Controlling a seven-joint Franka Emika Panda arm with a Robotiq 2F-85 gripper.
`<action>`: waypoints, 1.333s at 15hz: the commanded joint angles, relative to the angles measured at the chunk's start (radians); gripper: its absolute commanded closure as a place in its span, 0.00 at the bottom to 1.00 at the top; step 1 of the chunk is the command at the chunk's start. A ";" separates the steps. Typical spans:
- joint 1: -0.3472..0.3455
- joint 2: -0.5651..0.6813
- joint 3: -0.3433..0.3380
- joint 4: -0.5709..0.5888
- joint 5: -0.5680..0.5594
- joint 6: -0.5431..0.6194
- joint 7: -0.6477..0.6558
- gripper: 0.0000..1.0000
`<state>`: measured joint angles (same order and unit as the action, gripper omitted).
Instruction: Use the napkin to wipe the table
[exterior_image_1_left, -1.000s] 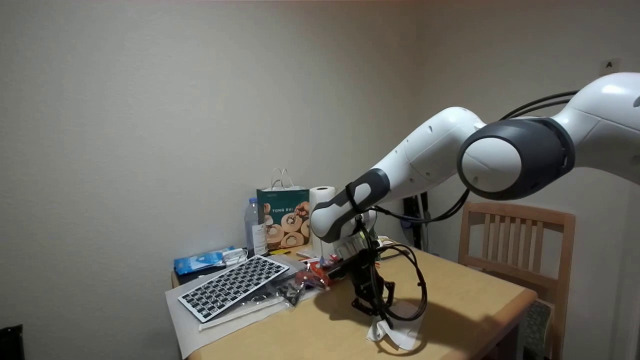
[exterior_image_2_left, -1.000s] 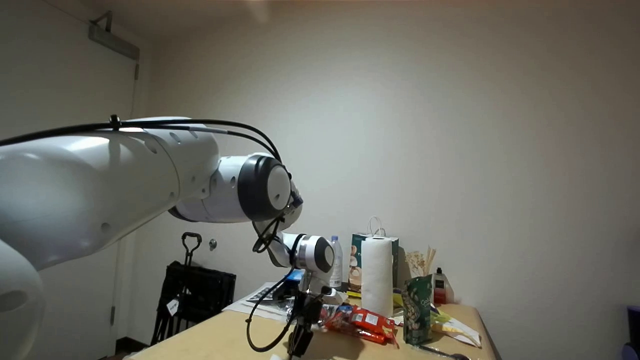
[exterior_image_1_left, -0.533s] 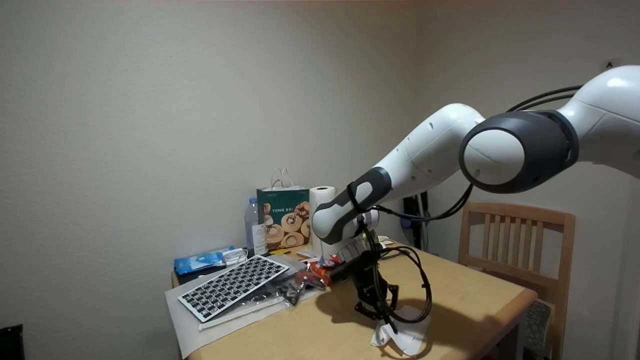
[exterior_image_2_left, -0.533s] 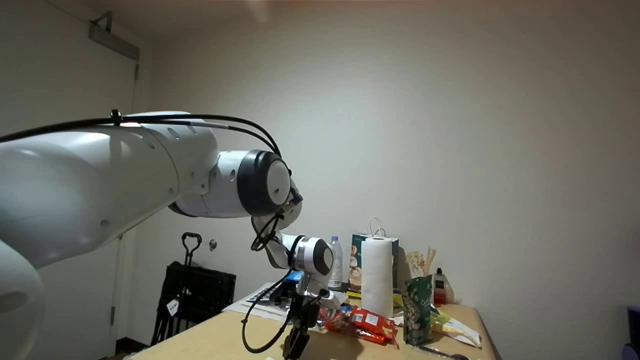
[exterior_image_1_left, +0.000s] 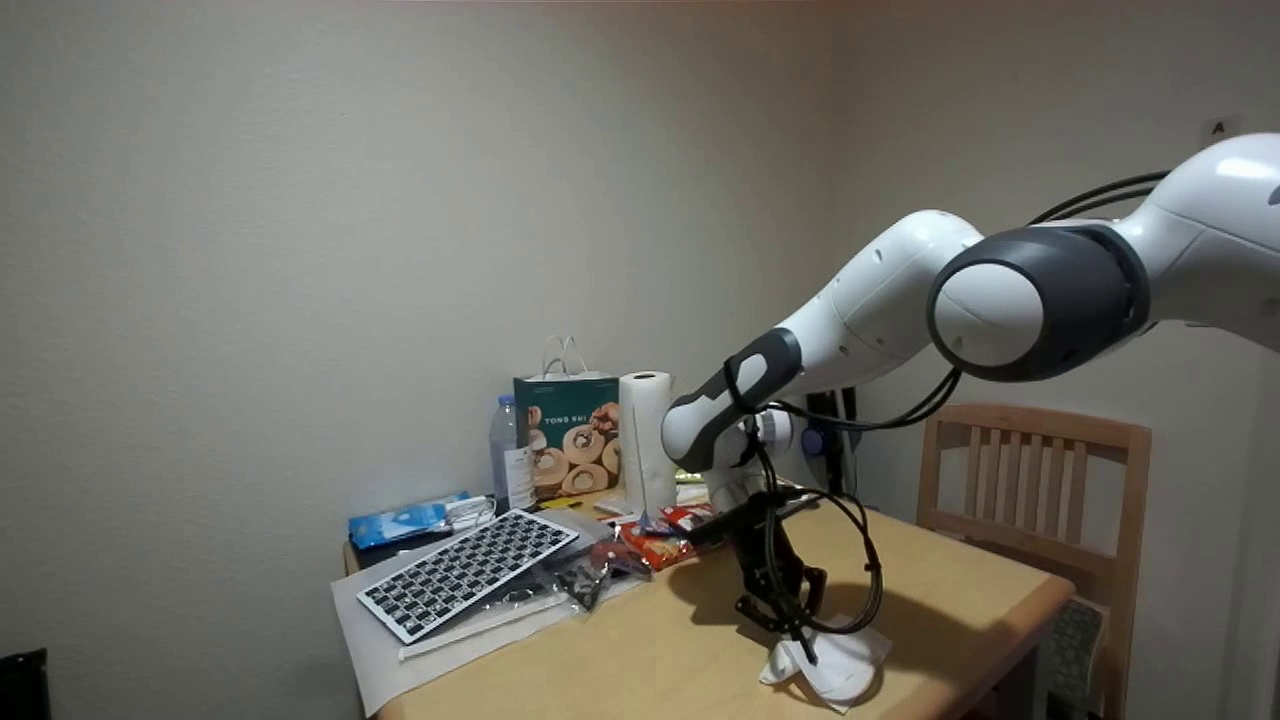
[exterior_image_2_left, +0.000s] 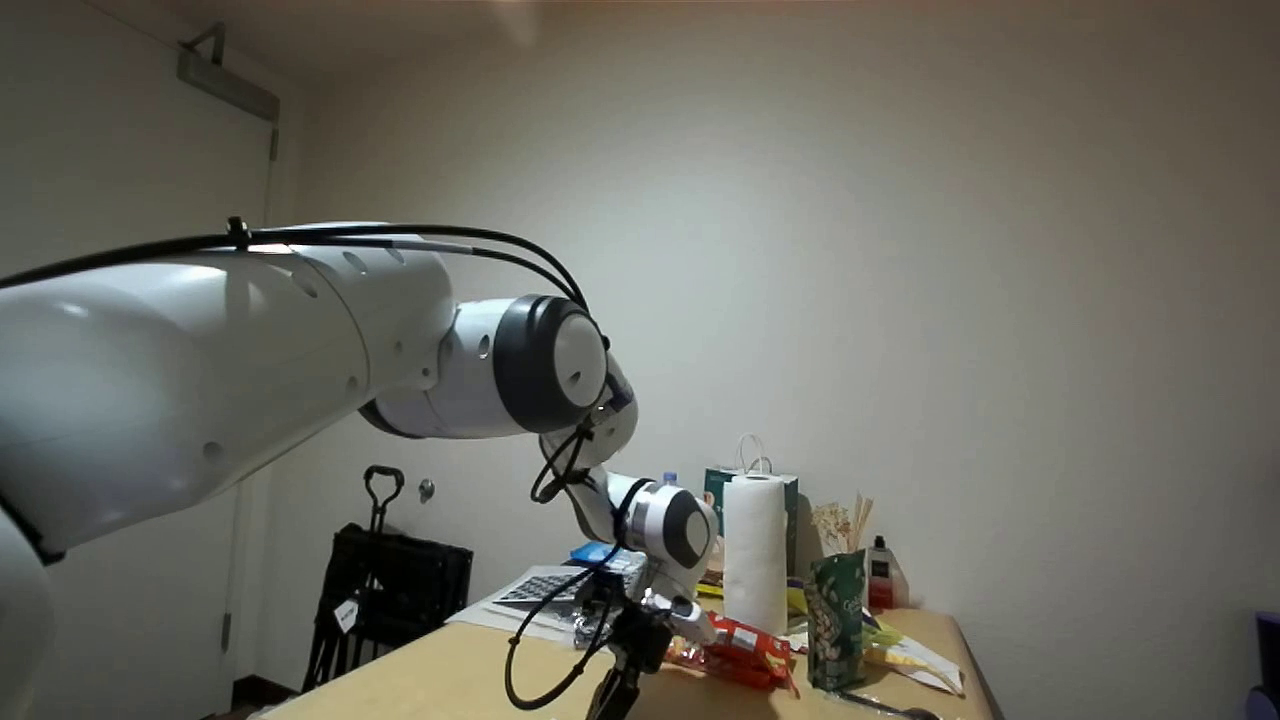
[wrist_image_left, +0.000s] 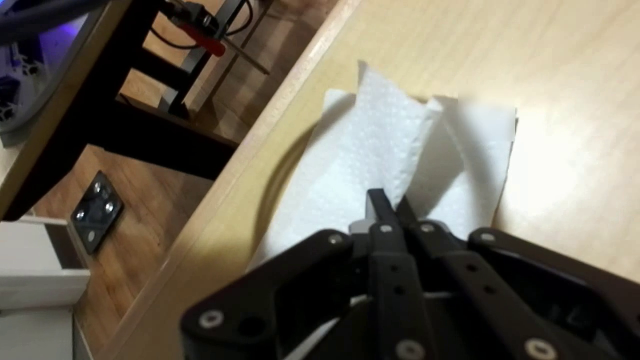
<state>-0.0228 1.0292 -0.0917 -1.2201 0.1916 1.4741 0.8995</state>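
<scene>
The white napkin is crumpled and lies on the light wooden table, close to the table's edge in the wrist view. My gripper is shut on a raised fold of the napkin, and the rest of it spreads flat on the tabletop around the fingers. In an exterior view the gripper points down at the table with its fingertips at the napkin. In an exterior view the gripper is cut off by the bottom of the frame, and the napkin is out of view there.
A white-framed keyboard lies on paper. Behind it stand a bottle, a green bag and a paper towel roll. Red packets and a green pouch lie farther along. A wooden chair stands beside the table.
The gripper and napkin have slid to the right across the table in an exterior view, with the napkin still held. The arm's wrist has shifted right in both exterior views.
</scene>
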 joint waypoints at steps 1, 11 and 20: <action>-0.108 0.009 -0.028 -0.091 0.105 0.117 -0.019 1.00; -0.149 0.015 -0.037 -0.004 0.155 0.008 0.038 1.00; -0.292 0.029 -0.076 0.017 0.254 -0.014 0.101 0.99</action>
<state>-0.3124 1.0539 -0.1693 -1.2111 0.4479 1.4637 0.9989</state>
